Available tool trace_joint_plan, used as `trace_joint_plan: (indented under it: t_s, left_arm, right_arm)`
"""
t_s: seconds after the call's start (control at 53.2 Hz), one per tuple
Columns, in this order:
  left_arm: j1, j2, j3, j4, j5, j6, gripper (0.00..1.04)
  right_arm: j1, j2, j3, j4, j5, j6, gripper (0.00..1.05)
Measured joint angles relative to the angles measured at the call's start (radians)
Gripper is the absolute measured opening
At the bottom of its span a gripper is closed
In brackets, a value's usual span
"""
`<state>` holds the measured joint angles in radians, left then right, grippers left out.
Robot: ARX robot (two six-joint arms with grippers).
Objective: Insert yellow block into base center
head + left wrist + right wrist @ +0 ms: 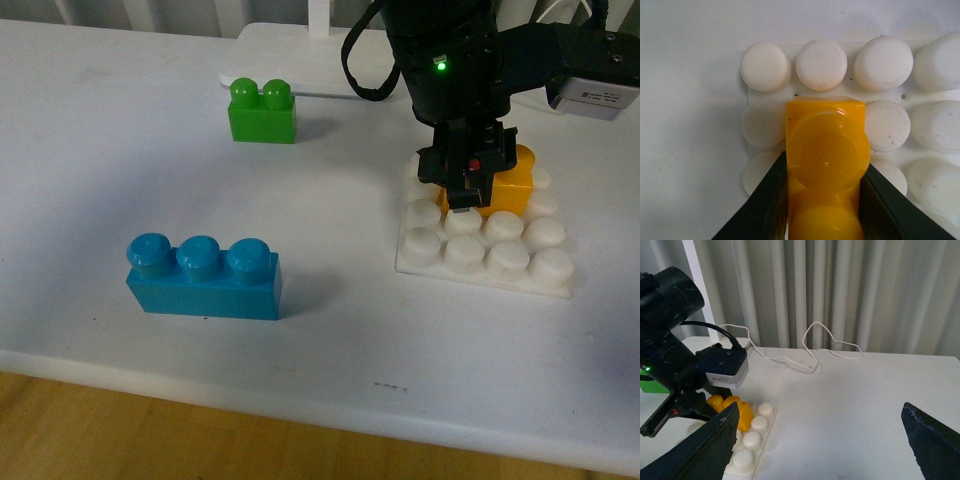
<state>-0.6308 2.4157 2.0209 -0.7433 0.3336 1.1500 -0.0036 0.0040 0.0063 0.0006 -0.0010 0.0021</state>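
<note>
The yellow block (508,186) sits on the white studded base (500,258) near its middle, gripped from above by my left gripper (468,192), which is shut on it. In the left wrist view the yellow block (826,150) fills the space between the two dark fingers (767,200), with the base's white studs (820,65) around it. In the right wrist view the block (735,407) and base (752,440) show under the left arm. My right gripper (820,440) is open and empty, above bare table to the right of the base.
A green two-stud brick (262,110) stands at the back. A blue three-stud brick (203,275) lies front left. A white lamp foot (300,55) is behind the green brick. A white cable (805,352) lies near the curtain.
</note>
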Motion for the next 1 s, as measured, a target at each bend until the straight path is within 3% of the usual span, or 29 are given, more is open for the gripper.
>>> trace_joint_plan:
  t_s: [0.658,0.921,0.996]
  left_arm:
    - [0.0,-0.006,-0.022,0.043,0.005,-0.009,0.32]
    - [0.009,-0.035,-0.04,0.056,-0.045,0.001,0.69]
    - [0.016,-0.058,-0.047,0.045,-0.052,0.005,0.85]
  right_arm:
    - [0.0,0.0,0.0,0.0,0.0,0.0,0.95]
    - [0.0,0.0,0.0,0.0,0.0,0.0,0.95]
    - [0.0,0.0,0.0,0.0,0.0,0.0,0.95]
